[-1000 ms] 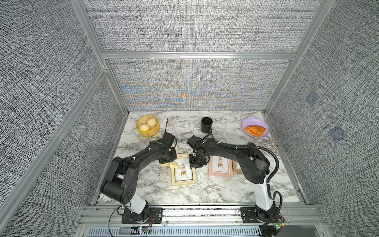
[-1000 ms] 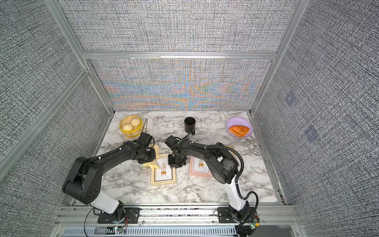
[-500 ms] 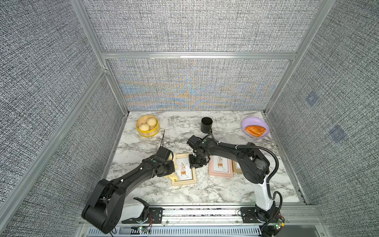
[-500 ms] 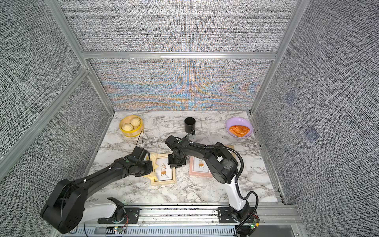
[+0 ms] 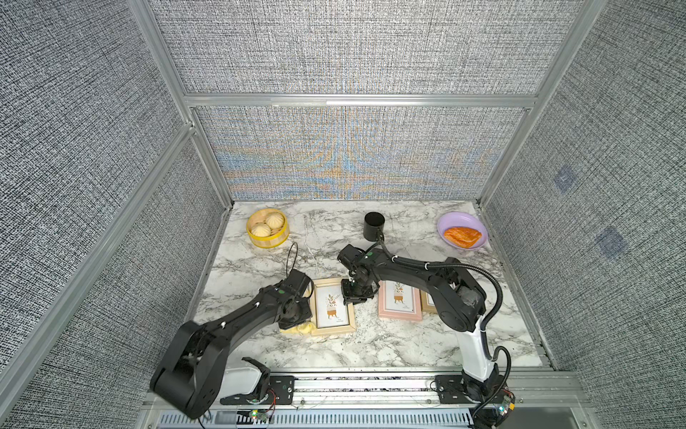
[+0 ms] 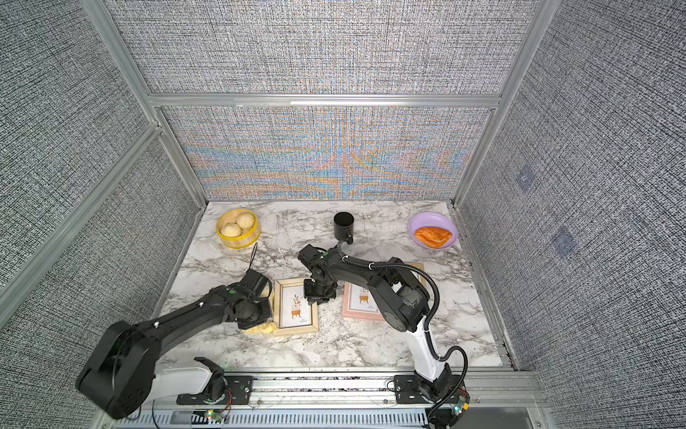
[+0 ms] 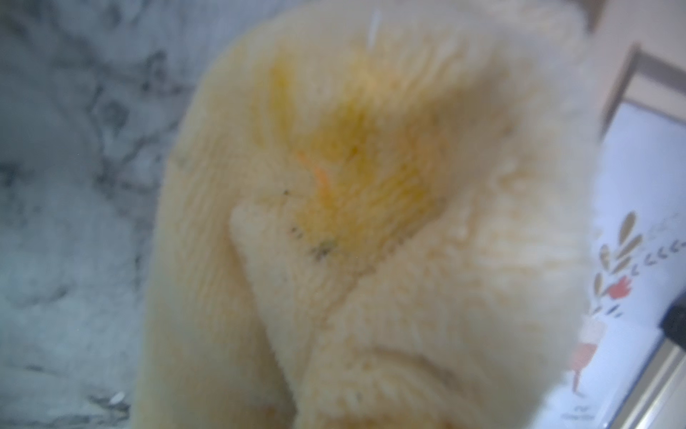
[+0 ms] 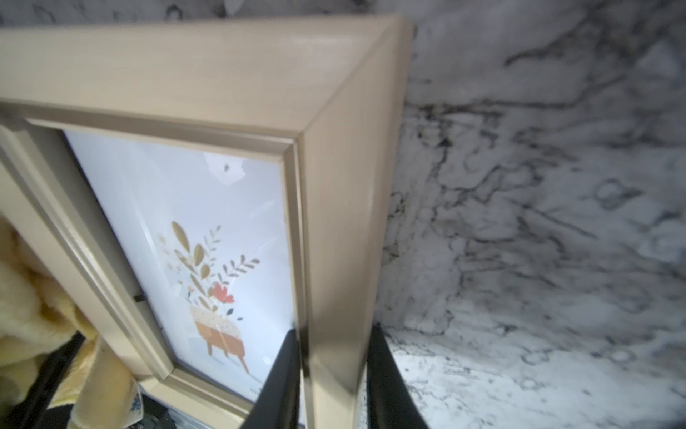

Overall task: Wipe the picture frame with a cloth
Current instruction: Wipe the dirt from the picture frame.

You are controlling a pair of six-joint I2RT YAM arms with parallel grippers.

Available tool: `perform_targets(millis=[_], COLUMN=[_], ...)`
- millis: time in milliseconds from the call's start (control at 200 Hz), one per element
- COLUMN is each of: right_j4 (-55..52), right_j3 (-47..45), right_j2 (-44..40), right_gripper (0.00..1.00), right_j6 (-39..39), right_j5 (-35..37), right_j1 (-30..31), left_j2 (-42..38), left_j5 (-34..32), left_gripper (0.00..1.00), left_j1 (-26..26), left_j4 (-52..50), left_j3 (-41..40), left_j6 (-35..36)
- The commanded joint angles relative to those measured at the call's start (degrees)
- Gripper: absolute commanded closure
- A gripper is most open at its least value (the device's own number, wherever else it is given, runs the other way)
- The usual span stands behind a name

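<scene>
Cloth [image 5: 301, 328] tight in left pincer [image 5: 295, 322], beside picture frame [image 5: 331, 306]; right pincer [image 8: 332, 353] tight on frame's rail.

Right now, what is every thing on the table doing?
Left claw, shut on the cloth.
Right claw, shut on the gold frame's edge.
Cloth, bunched up beside the gold frame.
Gold frame, face up on the table.
Pink frame, lying face up.
Cup, upright.
Bowl, holding a pastry.
Basket, open, holding two buns.

Along the back of the marble table [image 5: 371, 349]: yellow steamer basket [image 5: 269, 242] with two buns [image 5: 275, 221], black mug [image 5: 373, 226], purple plate [image 5: 445, 222] carrying an orange pastry [image 5: 462, 236]. Nearer, a pink frame [image 5: 399, 301] lies flat.
</scene>
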Motion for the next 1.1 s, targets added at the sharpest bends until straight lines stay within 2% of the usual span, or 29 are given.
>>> perform_targets(millis=[0,100,245,425,666,786,866,976,1096], right_j4=[-3.62,-3.54,-3.36,-2.82,-2.38,-2.25,-2.22,-2.32,-2.89], right_j3=[-1.1,-1.21,-0.64,-0.38,-1.35,-2.0,-1.95,-1.28,-0.18], right_j2=[1.89,2.0,2.36,2.66,2.47,1.86,1.69,2.01,2.65], right_gripper=[0.97,0.97,0.97,0.97,0.97,0.97,0.97,0.98,0.97], right_j6=[-0.26,-0.52,-0.71,-0.47,-0.25,-0.07,0.05,0.05,-0.34], right_j5=[8.3,8.5,8.79,8.53,7.98,8.09,8.01,7.81,7.8], right_j1=[-0.05,-0.03,-0.13,-0.22,-0.21,-0.26,-0.25,-0.27,-0.31], left_j2=[7.19,10.75,9.57,4.02,0.17,-3.87,-6.28,-5.51,2.01], left_j5=[-0.54,-0.09,0.46,4.84,7.55,7.92,5.64,0.36,-0.46], left_gripper=[1.0,1.0,1.0,1.0,1.0,1.0,1.0,1.0,1.0], left_j1=[1.33,1.48,1.43,0.54,-4.05,-6.32,-6.34,-5.63,-2.24], left_j4=[2.59,1.85,0.52,0.97,0.57,0.04,-0.59,-0.36,0.77], left_j3=[7.13,13.97,15.76,9.34,0.29,-4.69,-6.33,-3.83,3.86], left_j6=[6.4,7.72,7.81,6.24,0.11,-3.9,-5.14,-3.48,1.33])
